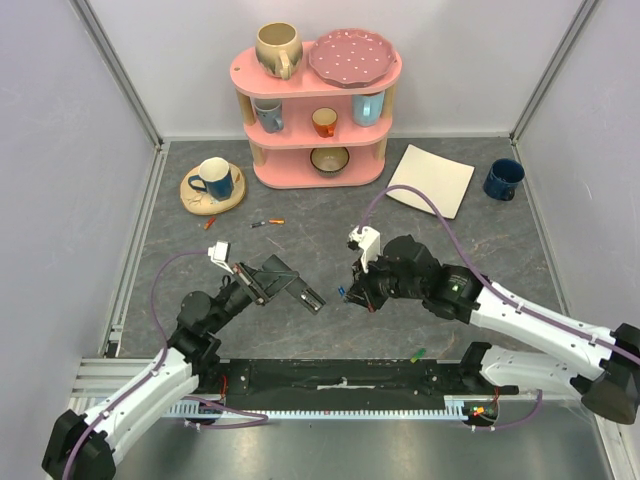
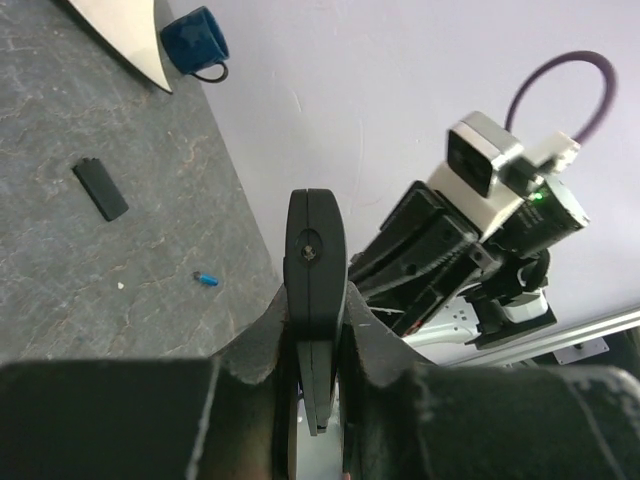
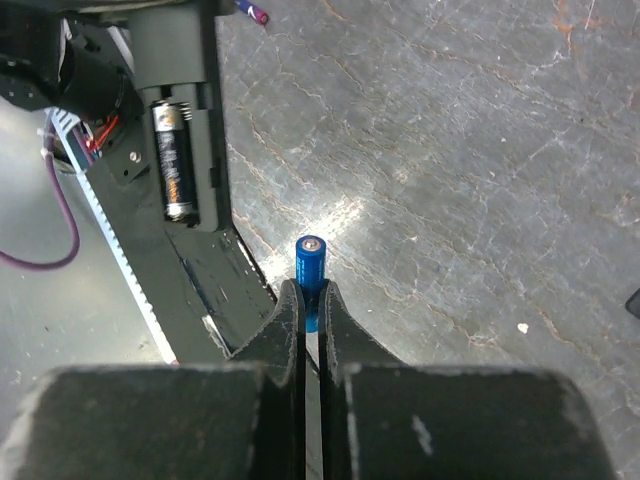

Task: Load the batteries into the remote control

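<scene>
My left gripper (image 1: 262, 280) is shut on the remote control (image 1: 290, 282) and holds it above the mat. In the left wrist view the remote control (image 2: 316, 270) stands edge-on between the jaws of that gripper (image 2: 315, 335). The right wrist view shows the remote control (image 3: 185, 110) with its compartment open and one dark battery (image 3: 172, 160) lying inside. My right gripper (image 3: 310, 292) is shut on a blue battery (image 3: 311, 255) that points forward, just right of the remote. From above, the right gripper (image 1: 352, 292) sits close to the remote's right end.
A black cover (image 2: 100, 188) and a blue battery (image 2: 205, 278) lie on the mat. Loose batteries (image 1: 268, 223) lie mid-mat; a green one (image 1: 418, 353) is near the arm bases. At the back stand a pink shelf (image 1: 318, 140), white plate (image 1: 430, 180), blue mug (image 1: 503, 179) and coaster mug (image 1: 214, 178).
</scene>
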`<state>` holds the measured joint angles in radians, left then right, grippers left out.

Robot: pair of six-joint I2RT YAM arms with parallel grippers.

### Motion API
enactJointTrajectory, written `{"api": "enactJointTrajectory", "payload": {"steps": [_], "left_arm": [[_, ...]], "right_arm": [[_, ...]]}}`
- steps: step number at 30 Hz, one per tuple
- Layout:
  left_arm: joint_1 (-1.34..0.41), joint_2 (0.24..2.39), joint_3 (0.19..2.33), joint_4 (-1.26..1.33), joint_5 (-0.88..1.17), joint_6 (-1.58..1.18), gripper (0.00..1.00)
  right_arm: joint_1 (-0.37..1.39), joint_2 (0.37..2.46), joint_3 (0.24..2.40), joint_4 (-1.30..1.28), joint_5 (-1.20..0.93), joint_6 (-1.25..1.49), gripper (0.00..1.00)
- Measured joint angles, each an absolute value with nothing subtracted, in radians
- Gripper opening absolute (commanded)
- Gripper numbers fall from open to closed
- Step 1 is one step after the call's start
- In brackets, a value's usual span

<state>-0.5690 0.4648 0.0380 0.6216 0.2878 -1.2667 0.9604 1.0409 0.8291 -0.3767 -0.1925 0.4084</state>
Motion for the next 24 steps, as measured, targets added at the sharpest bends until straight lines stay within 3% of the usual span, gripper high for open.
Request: {"api": "enactJointTrajectory", "payload": {"steps": [24], "left_arm": [[-0.569,0.537,0.038,0.646,0.284,-1.242,0.02]], "right_arm": [[1.009,0.688,0.667,-0.27,-0.011,-0.075,0.0]]}}
